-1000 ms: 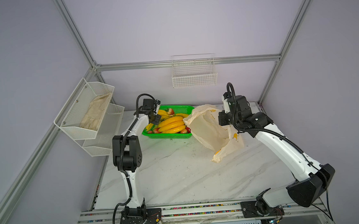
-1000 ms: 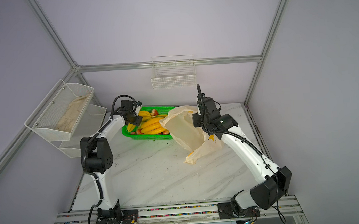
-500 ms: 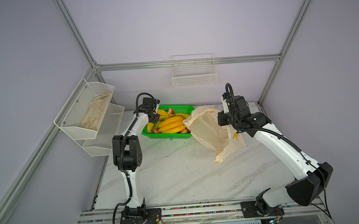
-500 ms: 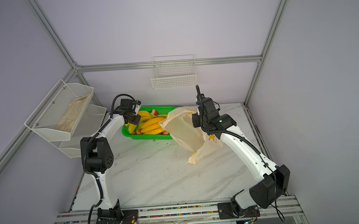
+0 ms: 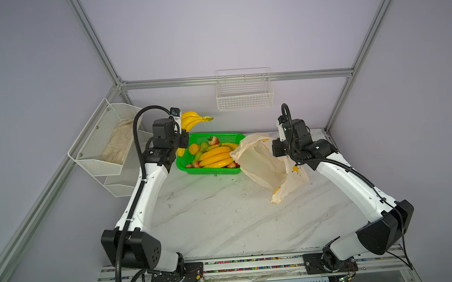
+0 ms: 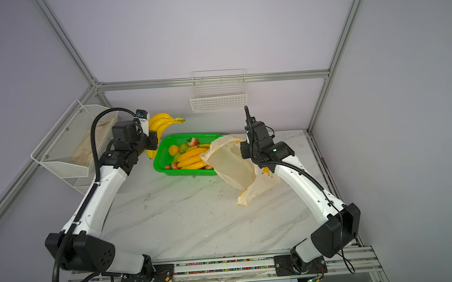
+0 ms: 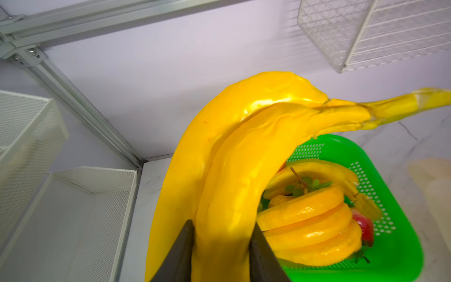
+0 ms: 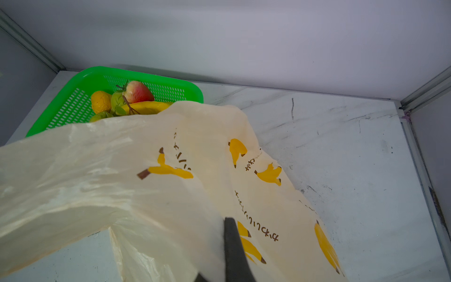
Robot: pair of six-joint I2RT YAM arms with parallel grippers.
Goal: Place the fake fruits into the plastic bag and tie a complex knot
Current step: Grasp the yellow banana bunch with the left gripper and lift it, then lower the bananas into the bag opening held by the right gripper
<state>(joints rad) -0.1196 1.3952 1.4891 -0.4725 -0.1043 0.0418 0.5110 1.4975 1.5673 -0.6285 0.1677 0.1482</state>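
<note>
My left gripper is shut on a big yellow banana bunch, held in the air above the left end of the green basket; the bunch shows in both top views. Still in the basket lie another banana bunch, a red-pink apple, an orange pear and a green pear. My right gripper is shut on the plastic bag, holding its rim up beside the basket's right end. The bag droops to the table, its mouth facing the basket.
A white mesh shelf with a beige cloth hangs on the left wall, close to my left arm. A wire basket is mounted on the back wall. The marble table stretches toward the front.
My left gripper has closed on a banana bunch in the basket and lifted it up and to the left. The right gripper and the bag have barely moved.
</note>
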